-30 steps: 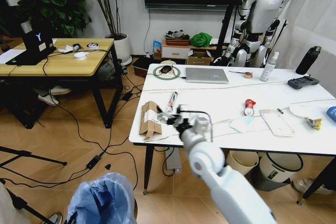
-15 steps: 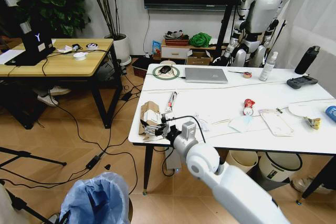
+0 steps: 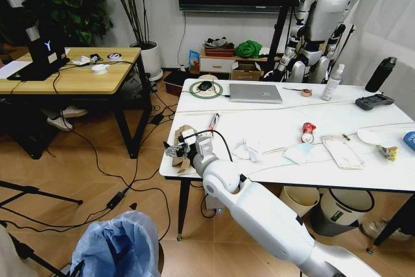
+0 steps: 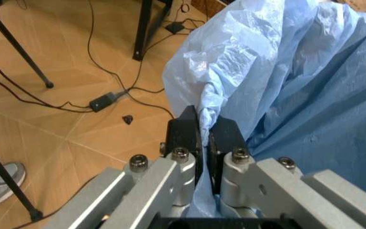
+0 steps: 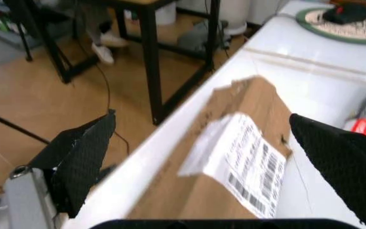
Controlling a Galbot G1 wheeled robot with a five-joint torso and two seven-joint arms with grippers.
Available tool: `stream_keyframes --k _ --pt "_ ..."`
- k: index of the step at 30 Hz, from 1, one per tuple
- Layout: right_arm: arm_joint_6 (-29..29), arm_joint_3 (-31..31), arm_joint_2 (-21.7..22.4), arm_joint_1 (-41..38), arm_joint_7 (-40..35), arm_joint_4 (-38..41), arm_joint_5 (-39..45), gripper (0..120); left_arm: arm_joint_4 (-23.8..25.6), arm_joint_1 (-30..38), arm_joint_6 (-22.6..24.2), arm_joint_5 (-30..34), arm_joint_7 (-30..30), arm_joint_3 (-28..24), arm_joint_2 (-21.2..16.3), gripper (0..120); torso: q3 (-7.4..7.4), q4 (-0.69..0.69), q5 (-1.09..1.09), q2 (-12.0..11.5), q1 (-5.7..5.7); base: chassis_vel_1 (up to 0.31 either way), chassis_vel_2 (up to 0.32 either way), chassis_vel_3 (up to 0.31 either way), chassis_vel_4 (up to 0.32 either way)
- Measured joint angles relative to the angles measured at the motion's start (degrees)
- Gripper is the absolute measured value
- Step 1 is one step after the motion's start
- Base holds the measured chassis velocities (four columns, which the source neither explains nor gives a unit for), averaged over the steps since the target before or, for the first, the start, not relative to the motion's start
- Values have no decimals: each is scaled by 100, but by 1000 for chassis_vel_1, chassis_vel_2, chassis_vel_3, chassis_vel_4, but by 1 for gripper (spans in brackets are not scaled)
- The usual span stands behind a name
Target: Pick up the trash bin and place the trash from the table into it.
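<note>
The trash bin (image 3: 120, 248), lined with a crinkled light-blue bag, sits low at the near left above the floor, its bag rim pinched tight between the left gripper (image 4: 203, 138) fingers. Farther off, the right gripper (image 3: 176, 152) hangs at the white worktop (image 3: 272, 128) near-left corner, fingers spread wide around the flattened cardboard box (image 5: 228, 157) lying along that edge.

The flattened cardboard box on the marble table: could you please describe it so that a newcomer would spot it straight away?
Start at the white marble table and go to its near left corner. The cardboard box lies there, between the open fingers of the right gripper. It is the only brown item among the litter, and it carries a white barcode label.
</note>
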State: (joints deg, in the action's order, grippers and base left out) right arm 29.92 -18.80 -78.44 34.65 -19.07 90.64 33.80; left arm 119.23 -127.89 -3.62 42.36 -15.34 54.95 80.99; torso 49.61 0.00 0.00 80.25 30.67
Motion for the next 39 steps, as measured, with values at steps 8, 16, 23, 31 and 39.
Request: stream_keyframes --k 8,16,23,31,39 --pt "253 -173 49 111 -127 -215 262 100 13 87 17 7 0 26 46 0 0 0 0 0 0 0 0 0 0" --pt "163 -156 -3 153 -40 -410 75 74 -21 175 23 -13 1 -30 101 0 0 0 0 0 0 0 0 0 0" --pt "173 -170 85 219 -16 -336 64 47 -45 216 23 2 3 -12 68 0 -1 0 1 0 0 0 0 0 0" --pt "180 -93 150 268 -20 -215 62 17 -43 308 63 -15 18 -69 53 0 -1 0 0 0 0 0 0 0 0" --pt "180 24 207 299 -38 -86 94 0 -10 422 134 -40 33 -148 19 0 0 0 0 0 0 0 0 0 0"
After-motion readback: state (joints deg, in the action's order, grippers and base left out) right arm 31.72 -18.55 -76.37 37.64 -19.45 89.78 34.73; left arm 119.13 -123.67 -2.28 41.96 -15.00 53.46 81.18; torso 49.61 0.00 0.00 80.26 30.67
